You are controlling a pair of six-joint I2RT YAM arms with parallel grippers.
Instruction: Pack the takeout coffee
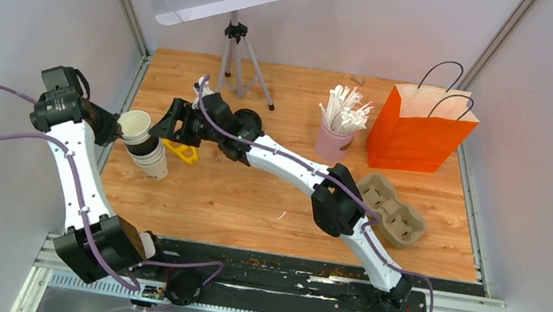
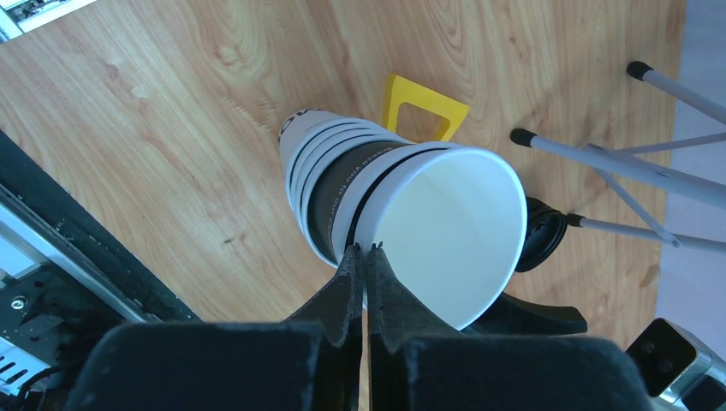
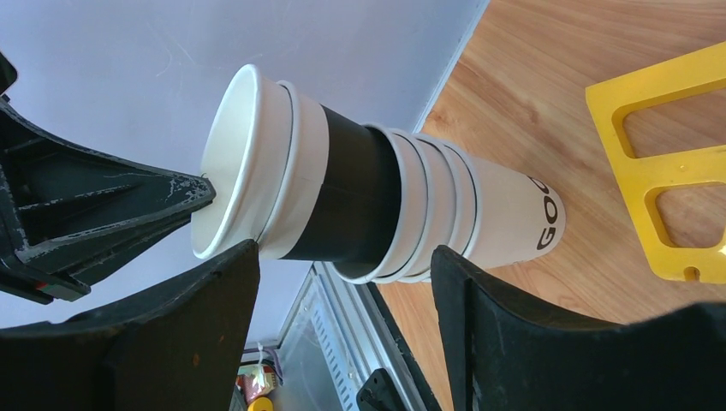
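Arms meet near the worktop's left edge. The left one rises from its base and bends inward, the left pincer pressed together on the rim of the top cup of a tilted cup stack. The right arm stretches across leftward, and the right pincer is spread just beside that stack.

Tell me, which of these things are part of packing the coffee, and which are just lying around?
Job: stack of cups, orange bag; probably the cardboard tray and straws.
Lying about: yellow plastic piece, tripod.
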